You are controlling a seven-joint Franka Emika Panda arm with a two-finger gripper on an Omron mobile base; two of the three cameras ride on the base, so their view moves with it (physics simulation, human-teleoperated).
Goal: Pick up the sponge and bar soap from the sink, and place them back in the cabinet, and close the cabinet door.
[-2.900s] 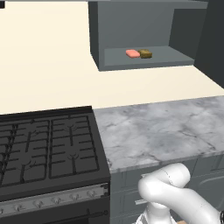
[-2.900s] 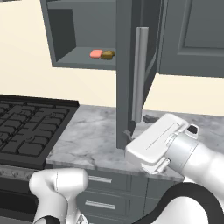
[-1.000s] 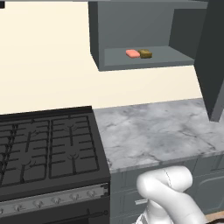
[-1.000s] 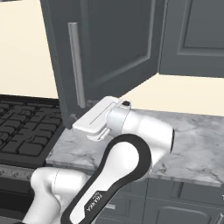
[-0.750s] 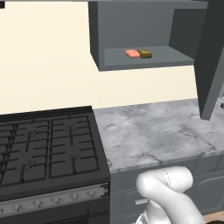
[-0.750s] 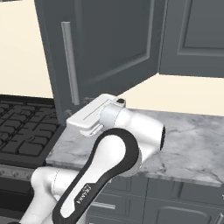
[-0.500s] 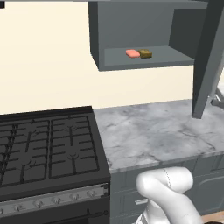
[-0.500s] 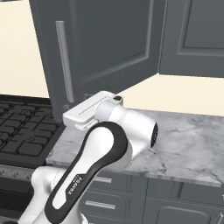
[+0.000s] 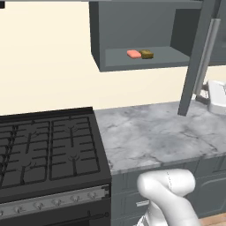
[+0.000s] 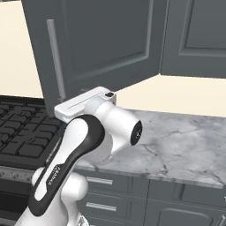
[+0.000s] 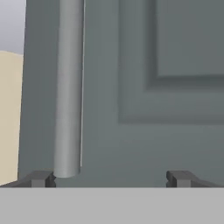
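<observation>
As our spread jaws push the cabinet door (image 10: 106, 44) further closed, sponge (image 9: 147, 54) and bar soap (image 9: 133, 54) sit shelved.

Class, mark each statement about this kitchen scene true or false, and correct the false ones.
1. The bar soap and the sponge lie side by side on the cabinet shelf. True.
2. The cabinet door is fully shut. False: it stands partly open.
3. The tool has its fingers spread wide, right in front of the door. True.
4. The tool grips the door's bar handle. False: the handle stands by one fingertip, not clamped.
5. A pot sits on the stove. False: its grates are bare.
</observation>
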